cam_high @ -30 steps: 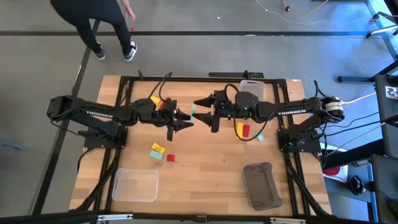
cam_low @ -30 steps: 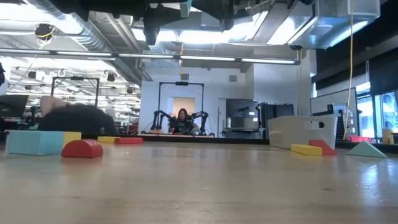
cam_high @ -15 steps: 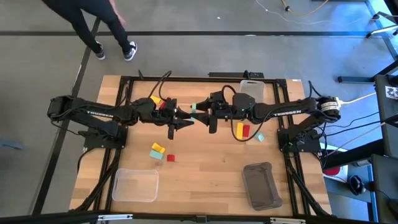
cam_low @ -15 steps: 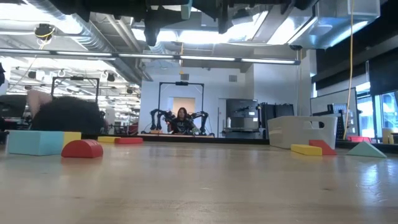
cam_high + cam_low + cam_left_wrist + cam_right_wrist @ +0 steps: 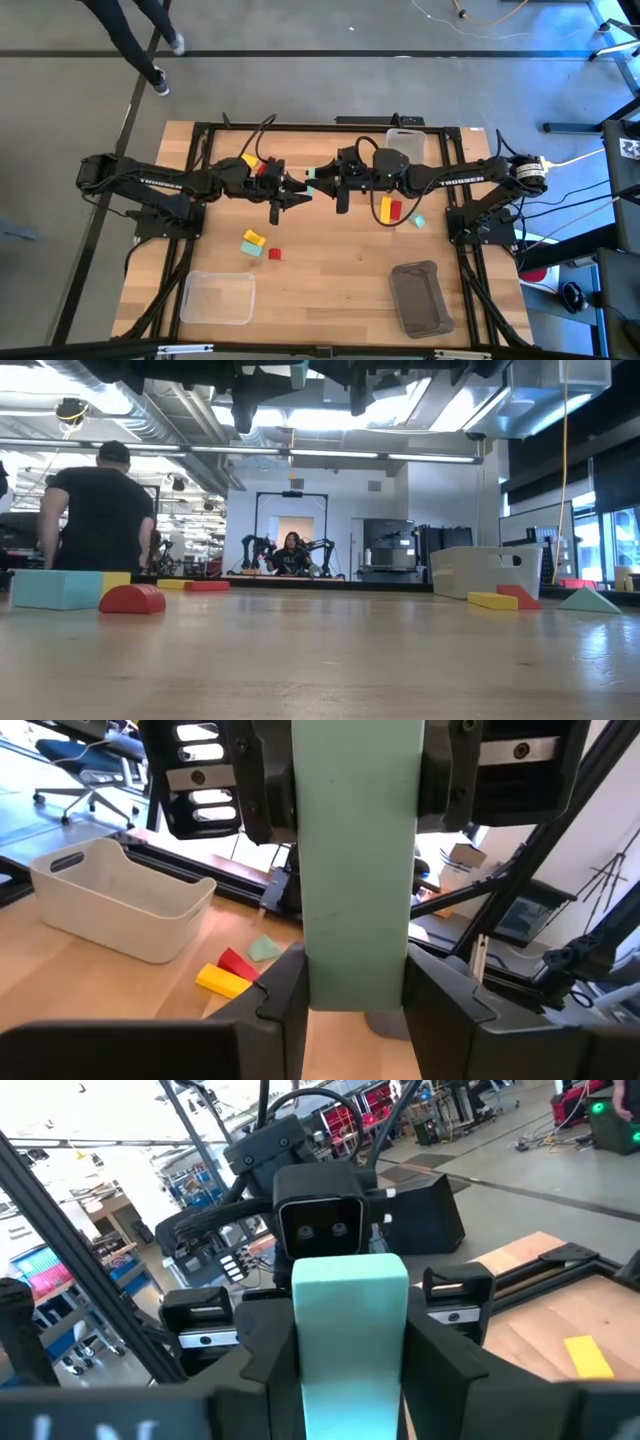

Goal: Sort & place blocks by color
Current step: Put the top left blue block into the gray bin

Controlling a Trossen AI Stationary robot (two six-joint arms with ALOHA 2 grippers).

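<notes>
A pale teal block [image 5: 311, 181] hangs in the air over the table's far middle, between my two grippers. My left gripper [image 5: 300, 190] reaches in level from the left and is shut on it. My right gripper [image 5: 325, 180] reaches in level from the right and is shut on the same block. In the left wrist view the block [image 5: 360, 870] stands tall, with the right gripper's fingers at its far end. Other blocks lie on the table: yellow and red ones [image 5: 252, 163] behind the left arm, a yellow, teal and red group [image 5: 258, 246], and yellow and red bars [image 5: 388, 208]. My left gripper pinches the block's end nearest it [image 5: 355, 990] between its two fingers [image 5: 285, 995], coming level from the table's left. The block sticks out ahead of the fingers, clear of the table. My right gripper pinches the block's other end [image 5: 350, 1330] between its two fingers [image 5: 265, 1340], coming level from the table's right. The block is lifted clear and spans the gap between the two grippers.
A clear bin [image 5: 217, 298] stands near the front left, a grey bin [image 5: 420, 298] near the front right, and a white bin [image 5: 405, 140] at the far edge. A small teal block [image 5: 418, 221] lies by the right arm. A person [image 5: 95, 510] walks beyond the table.
My right gripper stood wide open around the teal block's end. It has since shut on it, edging a little toward the left gripper. The block stays in the air in my left gripper's hold. The person beyond the far edge has walked away to the left.
</notes>
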